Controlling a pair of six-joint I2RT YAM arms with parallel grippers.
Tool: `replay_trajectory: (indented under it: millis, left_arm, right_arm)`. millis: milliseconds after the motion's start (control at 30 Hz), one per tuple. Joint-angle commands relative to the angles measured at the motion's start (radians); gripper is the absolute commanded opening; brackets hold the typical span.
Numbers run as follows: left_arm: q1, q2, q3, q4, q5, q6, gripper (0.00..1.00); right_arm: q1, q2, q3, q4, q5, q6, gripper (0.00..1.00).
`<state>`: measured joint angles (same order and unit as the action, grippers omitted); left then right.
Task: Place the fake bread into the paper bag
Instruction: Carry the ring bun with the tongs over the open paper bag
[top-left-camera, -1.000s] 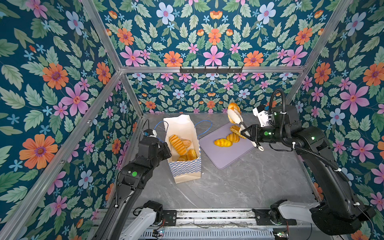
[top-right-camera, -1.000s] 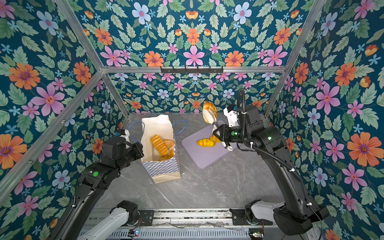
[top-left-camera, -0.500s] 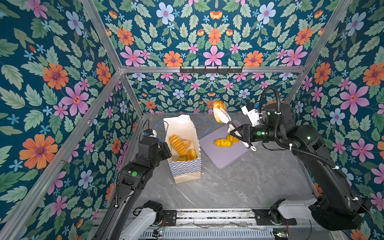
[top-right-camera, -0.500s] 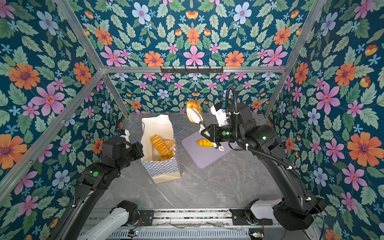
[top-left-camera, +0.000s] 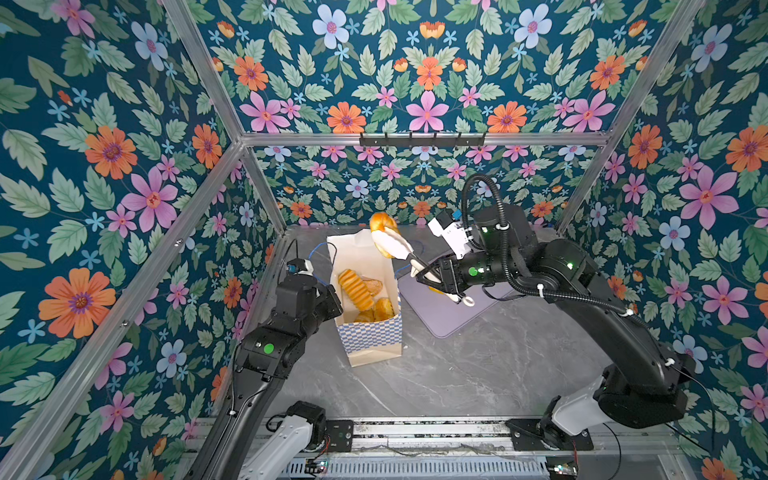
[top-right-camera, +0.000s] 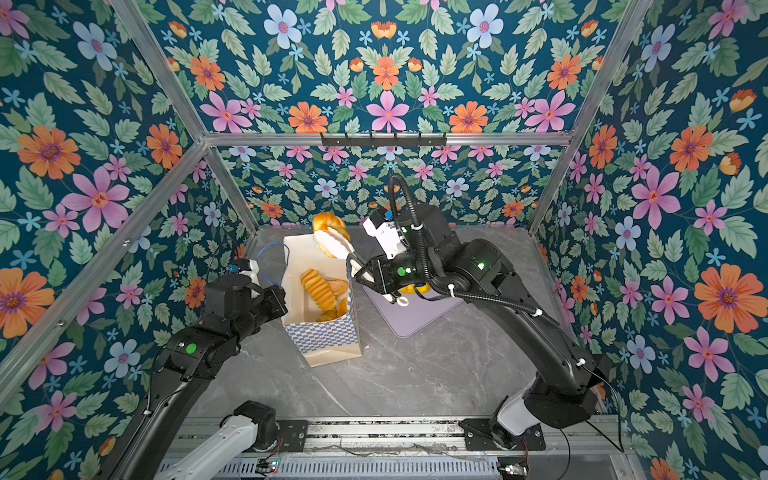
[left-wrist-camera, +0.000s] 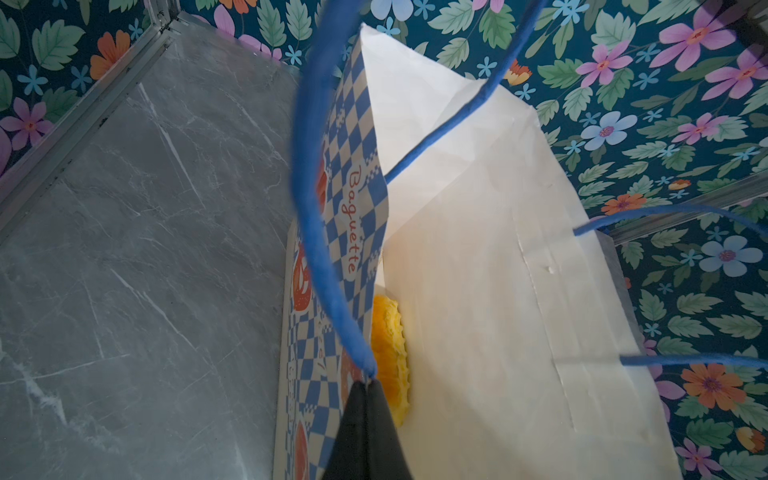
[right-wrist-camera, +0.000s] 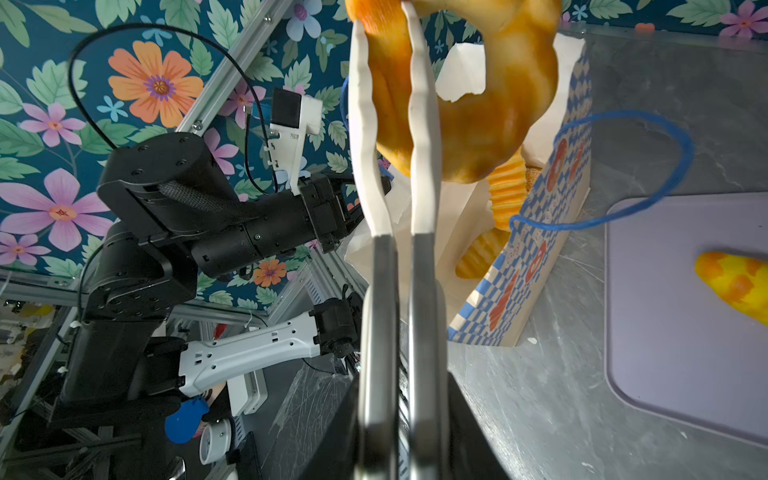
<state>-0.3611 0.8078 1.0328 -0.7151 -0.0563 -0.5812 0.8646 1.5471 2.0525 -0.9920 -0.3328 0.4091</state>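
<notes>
Only in left wrist view, left claw tight on paper bag; right claw tight on tongs.

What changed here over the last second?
The right gripper, shut on the tongs, swung the twisted ring leftward from above the lavender tray to over the mouth of the paper bag, still clamped. Unchanged: the left gripper pinching the bag's rim, the bag, the loaves inside.

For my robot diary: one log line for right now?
left end effector: shut on paper bag | right end effector: shut on tongs gripping ring bread near bag mouth | tray: at least two rolls
</notes>
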Motion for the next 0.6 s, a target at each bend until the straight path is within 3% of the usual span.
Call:
replay_trajectory:
  millis: [0, 567]
  left_arm:
    - [0.001, -0.002, -0.002, 0.009, -0.005, -0.007, 0.03]
    - [0.001, -0.007, -0.007, 0.009, -0.007, -0.009, 0.03]
  right_arm:
    - [0.031, 0.042, 0.051, -0.029, 0.049, -0.04, 0.27]
    - [0.056, 0.188, 0.032, -0.051, 0.051, -0.039, 0.27]
